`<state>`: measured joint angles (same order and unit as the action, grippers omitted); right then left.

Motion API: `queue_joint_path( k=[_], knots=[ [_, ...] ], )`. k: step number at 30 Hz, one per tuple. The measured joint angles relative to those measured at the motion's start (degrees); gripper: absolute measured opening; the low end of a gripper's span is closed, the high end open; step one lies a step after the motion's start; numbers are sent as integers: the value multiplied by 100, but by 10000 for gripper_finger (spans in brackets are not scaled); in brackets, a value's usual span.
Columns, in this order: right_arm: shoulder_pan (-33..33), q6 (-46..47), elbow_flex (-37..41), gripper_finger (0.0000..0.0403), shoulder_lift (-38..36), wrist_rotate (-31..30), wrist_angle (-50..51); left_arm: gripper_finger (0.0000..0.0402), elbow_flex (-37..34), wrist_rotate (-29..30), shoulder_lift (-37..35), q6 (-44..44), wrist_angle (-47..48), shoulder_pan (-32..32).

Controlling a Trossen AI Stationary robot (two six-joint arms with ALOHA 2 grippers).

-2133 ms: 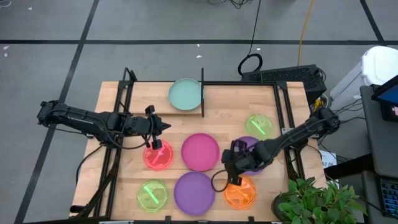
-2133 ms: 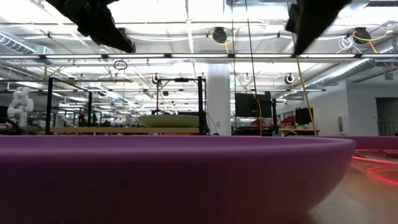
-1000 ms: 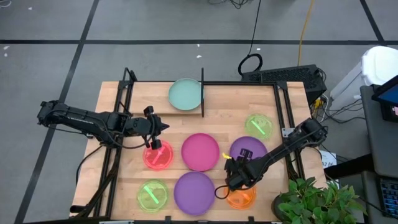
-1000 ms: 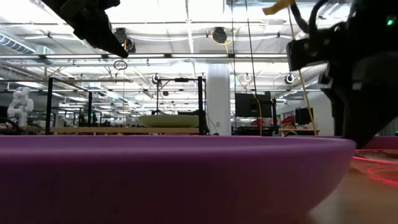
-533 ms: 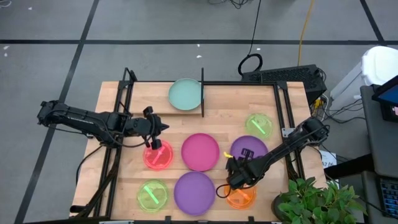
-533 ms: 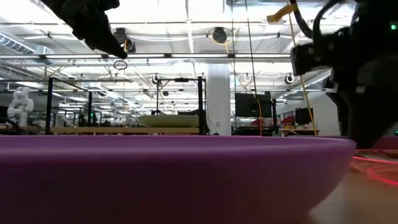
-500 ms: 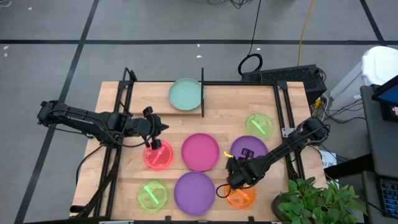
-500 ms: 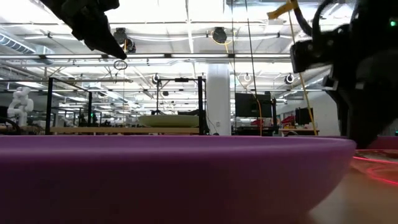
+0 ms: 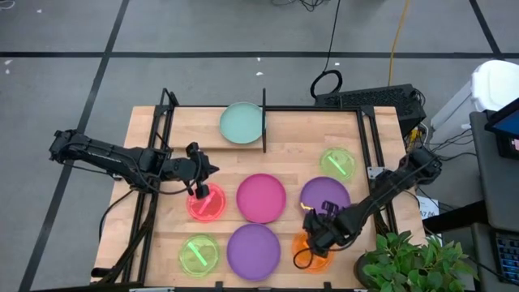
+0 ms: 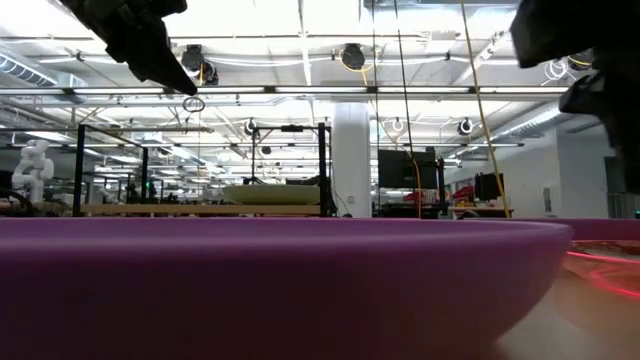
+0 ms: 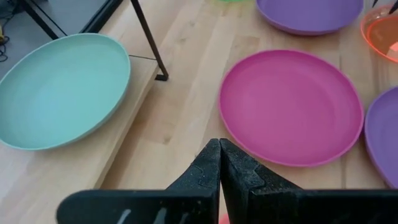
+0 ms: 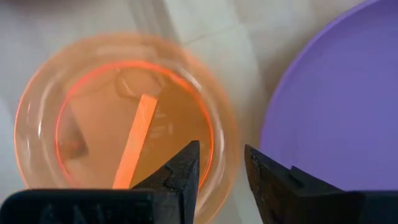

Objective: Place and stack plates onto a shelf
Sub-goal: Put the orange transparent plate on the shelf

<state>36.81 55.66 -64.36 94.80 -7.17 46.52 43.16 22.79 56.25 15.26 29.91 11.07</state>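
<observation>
Tabletop of light wood carries everything, with bare board between most plates. The narrow wooden shelf in its black frame runs along the far edge and holds only the pale teal round plastic plate, beside the upright post. The large magenta plate sits mid-table, a purple one at the near edge. The right gripper, fingers slightly apart, hangs over the small translucent orange plate near the purple rim. The left gripper, fingers pressed together, hovers by the translucent red plate.

Smooth matt plastic magenta plate, translucent glossy orange plate, pale wood tabletop.
</observation>
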Motion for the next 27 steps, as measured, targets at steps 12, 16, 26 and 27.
queue_joint_path(
  k=[12,16,26,27],
  knots=[
    [605,561,291,109,-1,584,-174,8,0,-44,-1,143,7,19],
    [643,1028,604,109,0,605,-377,8,0,-49,-2,143,7,58],
    [641,1655,1270,109,-31,950,-1414,8,0,-61,-1,144,2,59],
    [639,1687,1278,109,-53,978,-1421,8,0,-62,-1,145,2,59]
  ],
)
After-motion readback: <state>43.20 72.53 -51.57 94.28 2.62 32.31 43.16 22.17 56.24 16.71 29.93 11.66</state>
